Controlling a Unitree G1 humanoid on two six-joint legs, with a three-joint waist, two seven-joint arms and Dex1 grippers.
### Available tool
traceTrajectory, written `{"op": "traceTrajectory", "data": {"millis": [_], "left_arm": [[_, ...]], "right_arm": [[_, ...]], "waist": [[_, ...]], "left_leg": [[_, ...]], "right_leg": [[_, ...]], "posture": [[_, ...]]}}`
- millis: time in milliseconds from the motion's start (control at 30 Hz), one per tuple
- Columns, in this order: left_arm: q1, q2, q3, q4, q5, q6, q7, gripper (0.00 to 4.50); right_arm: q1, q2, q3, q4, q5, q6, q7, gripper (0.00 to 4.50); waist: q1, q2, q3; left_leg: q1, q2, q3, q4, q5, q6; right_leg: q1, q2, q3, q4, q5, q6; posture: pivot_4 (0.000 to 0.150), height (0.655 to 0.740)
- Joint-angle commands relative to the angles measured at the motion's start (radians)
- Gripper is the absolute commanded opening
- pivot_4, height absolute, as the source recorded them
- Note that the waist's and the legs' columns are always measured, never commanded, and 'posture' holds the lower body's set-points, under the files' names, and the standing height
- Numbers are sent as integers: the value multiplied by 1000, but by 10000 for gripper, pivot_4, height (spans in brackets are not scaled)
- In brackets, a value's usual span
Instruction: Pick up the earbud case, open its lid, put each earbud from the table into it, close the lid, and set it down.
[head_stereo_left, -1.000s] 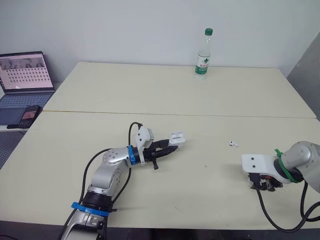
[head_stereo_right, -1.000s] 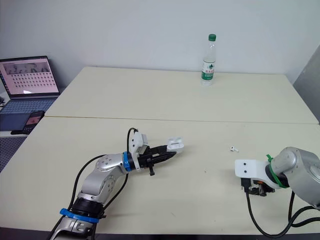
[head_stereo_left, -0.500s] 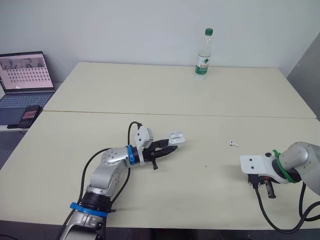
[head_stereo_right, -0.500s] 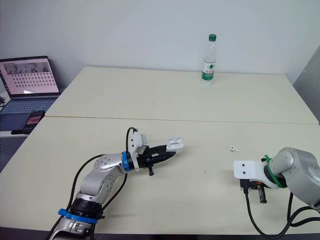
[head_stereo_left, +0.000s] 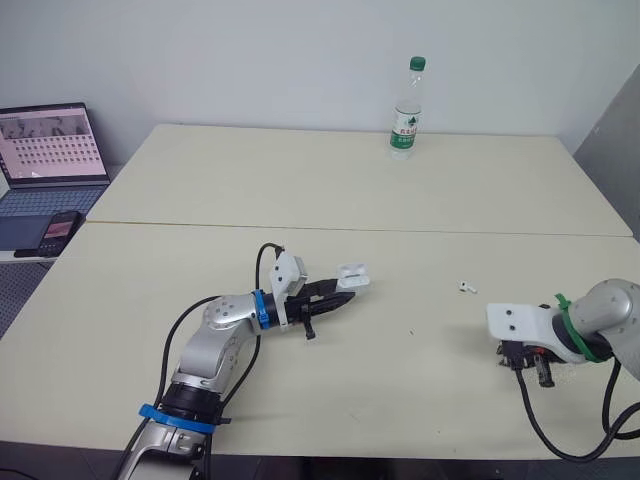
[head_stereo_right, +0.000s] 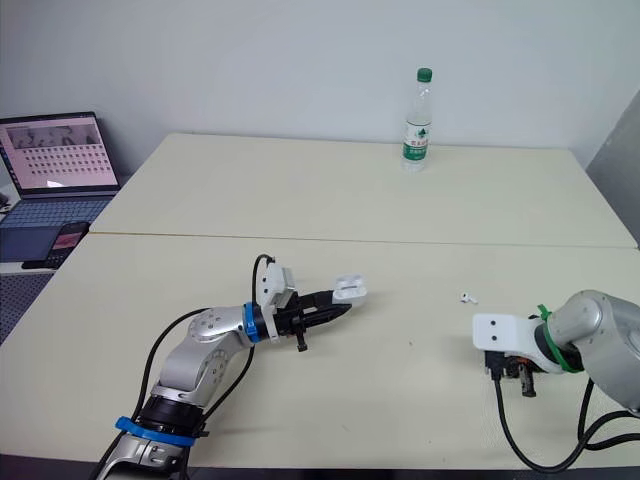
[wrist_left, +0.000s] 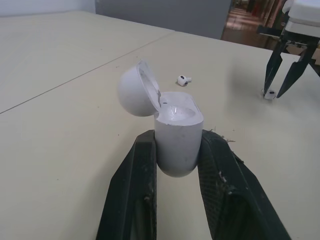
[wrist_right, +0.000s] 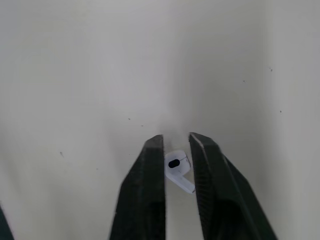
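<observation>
- We are looking down over two cream tables (head_stereo_left: 300, 200) pushed edge to edge before a pale wall, with a water bottle (head_stereo_left: 404, 108) standing at the far edge.
- We are seeing an open laptop (head_stereo_left: 50, 150) and a phone (head_stereo_left: 60, 230) on a separate surface off to the left.
- The left gripper (head_stereo_left: 345, 290) is reaching out over the near table, its two black fingers (wrist_left: 142, 175) clamping the white earbud case (wrist_left: 177, 135) by its lower body.
- The case is sitting upright in that grip, with its lid (wrist_left: 132, 90) hanging open, tipped back on the hinge.
- We are finding one loose earbud (head_stereo_left: 466, 288) lying on the tabletop between the two grippers, nearer the right one and apart from both.
- The right gripper (wrist_right: 176, 136) is pointing down at the table, well apart from the case.
- Its fingers (wrist_right: 150, 190) are pinching in narrowly on the other earbud (wrist_right: 176, 167), which is filling the gap between them while resting on the table.
</observation>
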Motion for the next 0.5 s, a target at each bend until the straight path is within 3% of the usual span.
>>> {"op": "traceTrajectory", "data": {"millis": [33, 500], "left_arm": [[-18, -2, -3, -38, -9, -5, -2, 7661], [-11, 3, 0, -45, -11, -2, 2, 7661]], "right_arm": [[16, -34, -45, -10, -9, -22, -3, 20272], [51, -18, -14, 110, -115, -242, 0, 20272]], "waist": [[0, 0, 0], [0, 0, 0]], "left_leg": [[0, 0, 0, 0, 0, 0], [0, 0, 0, 0, 0, 0]], "right_leg": [[0, 0, 0, 0, 0, 0], [0, 0, 0, 0, 0, 0]], "posture": [[1500, 7362], [1500, 7362]]}}
